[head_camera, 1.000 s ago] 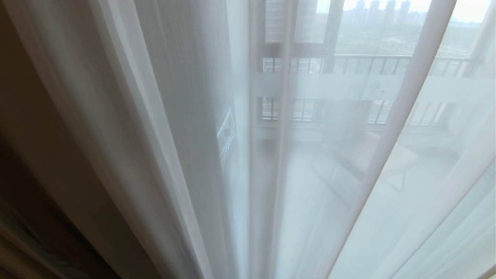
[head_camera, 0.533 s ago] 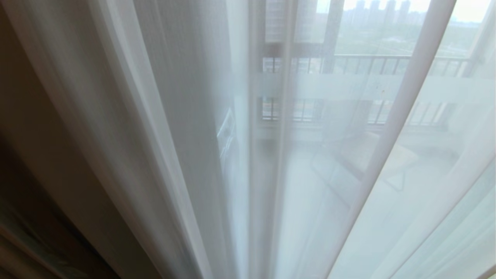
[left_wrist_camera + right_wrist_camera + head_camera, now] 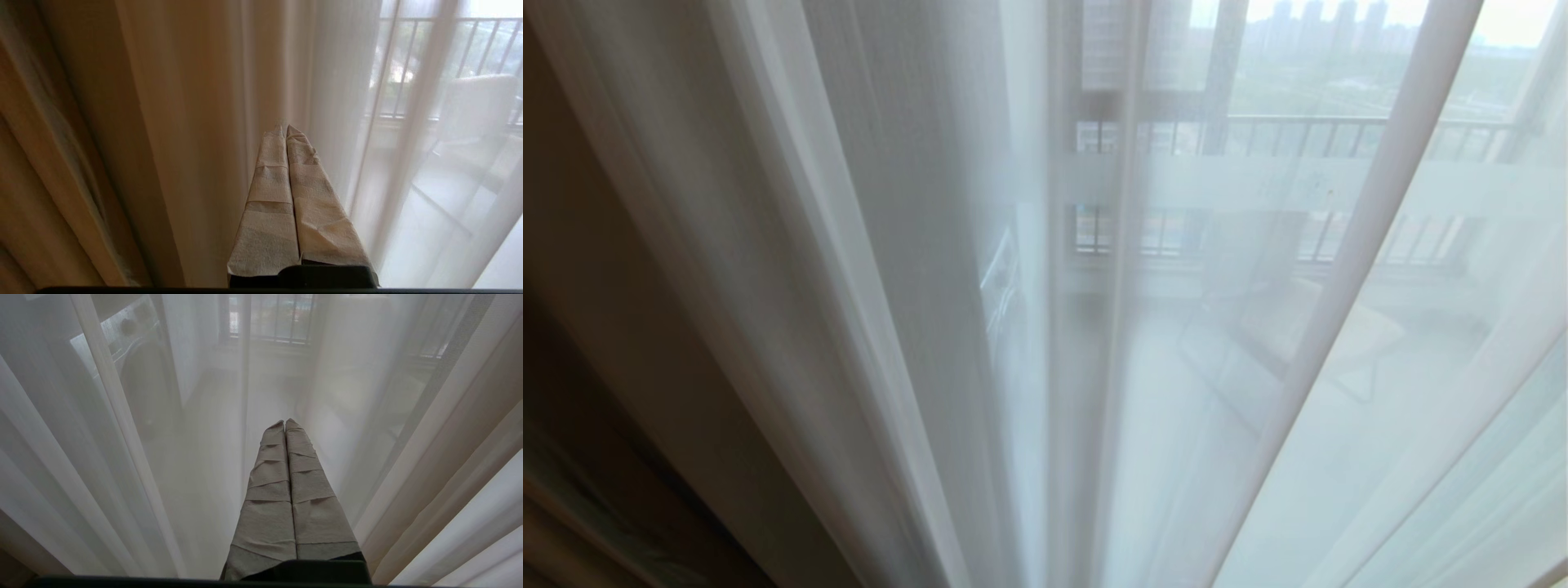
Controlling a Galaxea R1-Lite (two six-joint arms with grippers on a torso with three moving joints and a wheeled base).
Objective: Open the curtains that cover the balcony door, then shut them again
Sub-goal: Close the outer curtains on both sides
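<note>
White sheer curtains [image 3: 915, 269] hang in folds across the whole head view, with the heavy beige curtain [image 3: 596, 269] bunched at the left edge. Through the sheer the balcony door [image 3: 1225, 82] shows its dark frame and a frosted band [image 3: 1258, 184]. Neither arm is in the head view. In the left wrist view my left gripper [image 3: 284, 128], its fingers wrapped in pale tape, is shut with nothing in it and points at the sheer folds [image 3: 212, 102] beside the beige curtain [image 3: 69, 143]. My right gripper [image 3: 284, 422] is shut and empty, facing sheer fabric [image 3: 122, 457].
Behind the glass a balcony railing [image 3: 1307, 135] and a chair [image 3: 1290, 318] show dimly. A washing machine [image 3: 135, 363] stands on the balcony in the right wrist view. Distant towers rise at the top right.
</note>
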